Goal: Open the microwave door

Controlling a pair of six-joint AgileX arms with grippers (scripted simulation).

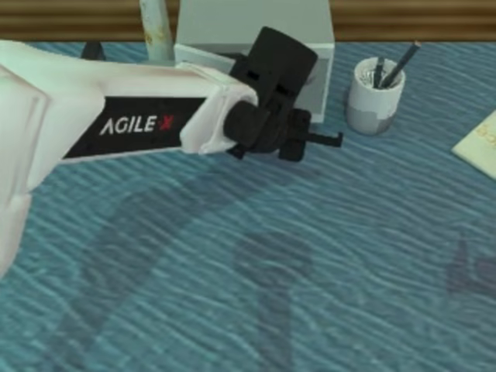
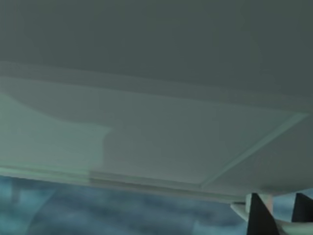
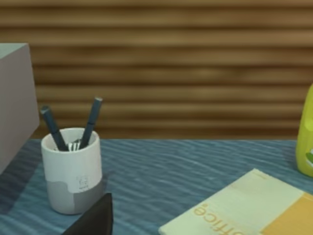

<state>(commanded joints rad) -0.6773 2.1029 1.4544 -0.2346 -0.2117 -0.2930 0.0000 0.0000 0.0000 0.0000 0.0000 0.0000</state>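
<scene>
The pale grey microwave [image 1: 256,23] stands at the back middle of the table, and its side shows in the right wrist view [image 3: 14,98]. My left arm reaches across from the left, with its gripper [image 1: 329,138] just in front of the right part of the microwave's face. The microwave door [image 2: 146,132], with its darker window, fills the left wrist view from very close. There the left gripper [image 2: 281,215] has its dark fingers narrowly apart, closed around the pale handle strip [image 2: 239,209]. How far the door stands from the body is hidden by the arm.
A white cup of pens [image 1: 374,97] stands right of the microwave, close to the left gripper. A pale book [image 1: 480,139] lies at the right edge, with a yellow bottle [image 3: 305,137] beyond it. A pale post [image 1: 155,31] rises left of the microwave. One right-gripper finger [image 3: 95,220] shows.
</scene>
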